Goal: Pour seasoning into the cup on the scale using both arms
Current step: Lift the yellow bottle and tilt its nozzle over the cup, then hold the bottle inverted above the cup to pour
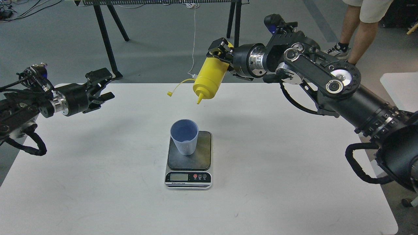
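The light-blue ribbed cup (184, 136) stands upright on the left part of the scale's dark plate (196, 156). The scale's silver front with LCD and red button faces me. My right gripper (221, 57) is shut on the base end of the yellow seasoning bottle (210, 77). The bottle is tipped nozzle-down, its tip above and a little behind the cup, clear of it. Its cap strap hangs out to the left. My left gripper (103, 86) is open and empty over the table's far left edge.
The white table (277, 169) carries only the scale and cup. Black stand legs (104, 36) and a hanging white cable are behind the table. A person's legs (357, 29) stand at the back right.
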Controlling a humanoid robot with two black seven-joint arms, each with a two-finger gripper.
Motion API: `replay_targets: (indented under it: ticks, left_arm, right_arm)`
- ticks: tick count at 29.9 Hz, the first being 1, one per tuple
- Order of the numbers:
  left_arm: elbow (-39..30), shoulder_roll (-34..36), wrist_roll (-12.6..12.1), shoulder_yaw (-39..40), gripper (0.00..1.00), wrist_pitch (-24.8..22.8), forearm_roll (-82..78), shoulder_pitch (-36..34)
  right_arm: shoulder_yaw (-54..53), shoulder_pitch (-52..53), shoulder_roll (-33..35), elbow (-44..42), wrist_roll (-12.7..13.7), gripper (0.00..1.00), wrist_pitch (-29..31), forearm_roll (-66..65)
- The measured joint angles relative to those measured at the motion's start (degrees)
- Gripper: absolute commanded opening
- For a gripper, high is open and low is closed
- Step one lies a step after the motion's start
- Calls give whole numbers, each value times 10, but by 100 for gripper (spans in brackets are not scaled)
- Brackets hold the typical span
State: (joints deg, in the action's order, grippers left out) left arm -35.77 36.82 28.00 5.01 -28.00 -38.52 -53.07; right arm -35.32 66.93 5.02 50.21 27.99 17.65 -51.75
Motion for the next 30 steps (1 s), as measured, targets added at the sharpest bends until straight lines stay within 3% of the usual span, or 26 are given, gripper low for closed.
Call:
replay_targets:
  ticks: [17,30]
  left_arm:
    - [16,3,0,-1,99,0,0,15]
    - [17,0,0,-1,99,0,0,15]
  right_arm:
    - [74,1,-46,-12,-47,2,-70,-51]
    - [99,-1,-50,-42,-61,2,-77,-68]
